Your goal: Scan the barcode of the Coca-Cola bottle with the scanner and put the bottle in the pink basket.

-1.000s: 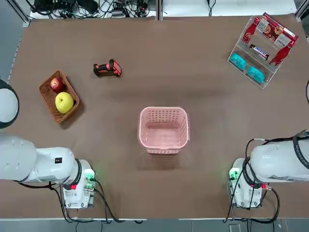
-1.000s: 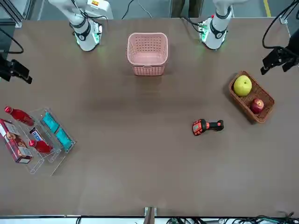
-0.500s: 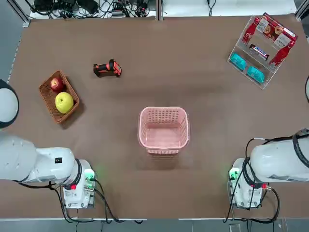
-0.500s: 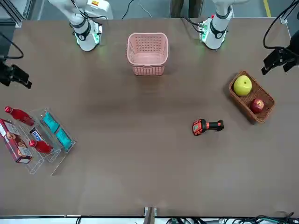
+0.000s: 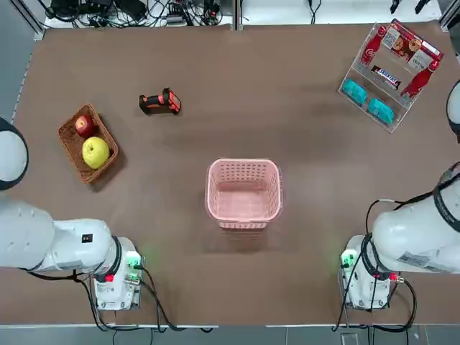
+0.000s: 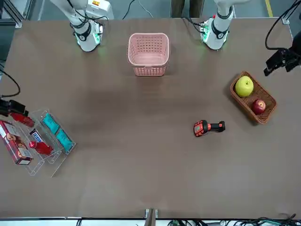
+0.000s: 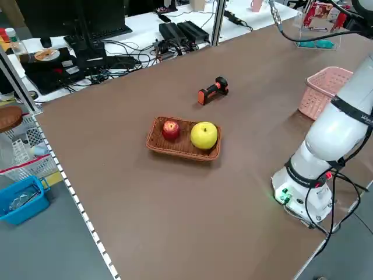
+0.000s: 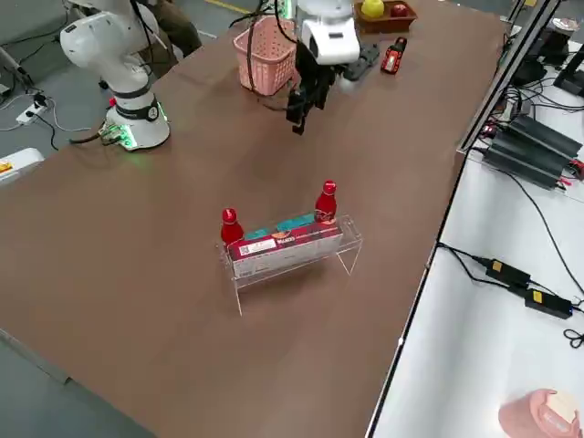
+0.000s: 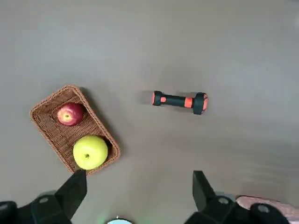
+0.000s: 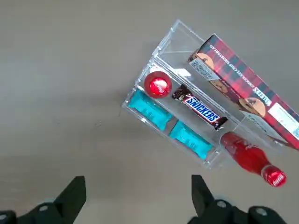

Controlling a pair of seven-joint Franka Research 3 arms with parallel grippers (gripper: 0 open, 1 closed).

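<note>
Brown table (image 5: 215, 65) bearing, from the arms' bases outward, the pink basket (image 5: 244, 191) at centre, a wicker fruit basket (image 5: 88, 144) and the scanner (image 5: 160, 103) on the robot's left, and a clear display rack (image 5: 389, 75) at the far right corner; cables and electronics line the benches beyond. The Coca-Cola bottle (image 10: 158, 86) stands upright in the rack, well apart from the scanner. The right gripper (image 10: 135, 196) hovers above the rack, fingers spread apart; the left gripper (image 9: 138, 191), likewise spread, hangs high over the fruit basket and scanner.

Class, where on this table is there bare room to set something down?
Bare: the wide stretch between the scanner and the clear rack, and both sides of the pink basket. Crowded: the rack corner and the wicker basket at the left edge.
</note>
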